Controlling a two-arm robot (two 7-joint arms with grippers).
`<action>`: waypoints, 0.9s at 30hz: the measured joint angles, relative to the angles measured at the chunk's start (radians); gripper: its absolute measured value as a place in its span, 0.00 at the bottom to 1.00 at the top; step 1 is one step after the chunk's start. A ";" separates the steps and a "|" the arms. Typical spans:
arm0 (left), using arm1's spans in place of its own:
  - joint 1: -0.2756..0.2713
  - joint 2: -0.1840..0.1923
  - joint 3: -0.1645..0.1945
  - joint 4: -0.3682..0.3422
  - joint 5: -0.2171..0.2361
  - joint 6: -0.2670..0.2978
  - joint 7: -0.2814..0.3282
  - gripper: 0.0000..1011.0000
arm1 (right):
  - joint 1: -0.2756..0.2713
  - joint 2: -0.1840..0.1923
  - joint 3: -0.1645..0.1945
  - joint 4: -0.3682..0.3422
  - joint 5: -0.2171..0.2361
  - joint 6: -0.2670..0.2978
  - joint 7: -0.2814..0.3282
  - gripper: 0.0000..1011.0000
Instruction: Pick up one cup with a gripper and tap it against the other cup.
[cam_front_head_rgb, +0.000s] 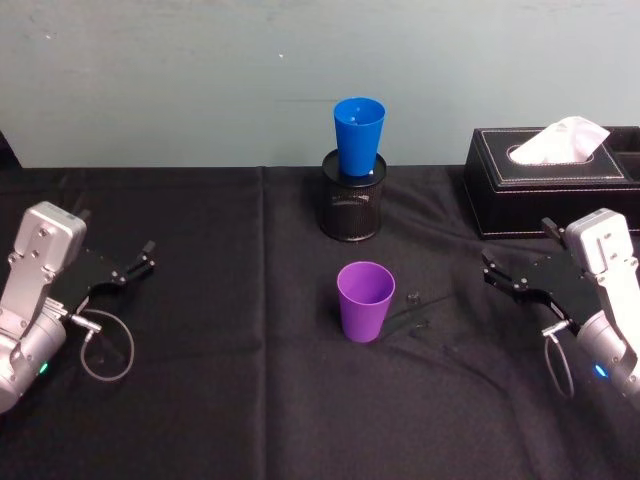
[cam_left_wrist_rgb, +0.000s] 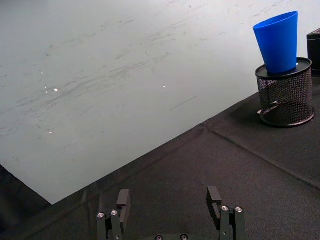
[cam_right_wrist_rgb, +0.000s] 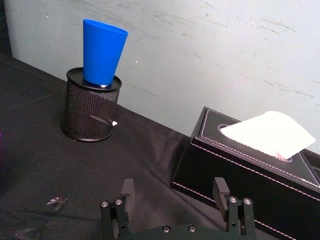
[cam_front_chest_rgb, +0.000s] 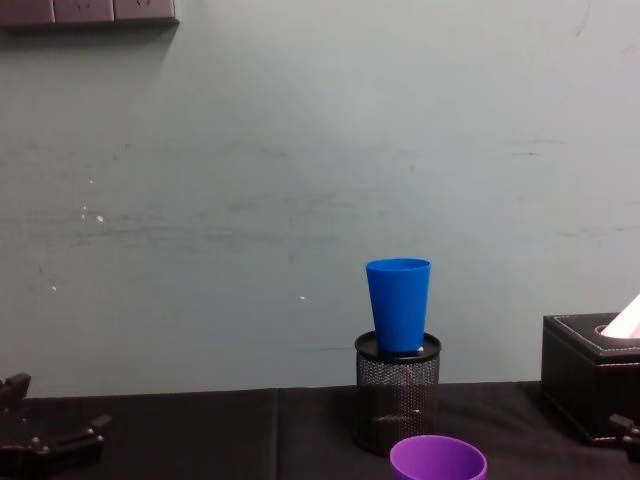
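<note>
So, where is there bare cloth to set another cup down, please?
Widest bare cloth lies between the left pincer and the purple cup, reaching back to the mesh holder under the blue cup. The strip in front of the purple cup is free too. It is crowded, with scraps, between purple cup, tissue box and right pincer.

**Nothing to read**

I can make out no word, number, brand or sign on anything before me. The purple cup (cam_front_head_rgb: 365, 300) is plain, and so is the blue cup (cam_front_head_rgb: 358, 135) standing on the black mesh holder (cam_front_head_rgb: 352, 205) behind it. The black tissue box (cam_front_head_rgb: 545, 195) to the right of that holder carries only pale stitching, no lettering.
</note>
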 joint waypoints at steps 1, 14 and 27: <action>0.000 0.000 0.000 0.000 0.000 0.000 0.000 0.99 | 0.000 0.000 0.000 0.000 0.000 0.000 0.000 0.99; 0.000 0.000 0.000 0.000 0.000 0.000 0.000 0.99 | 0.000 0.000 0.000 0.000 0.000 0.000 0.000 0.99; 0.000 0.000 0.000 0.000 0.000 0.000 0.000 0.99 | 0.000 0.000 0.000 0.000 0.000 0.000 0.000 0.99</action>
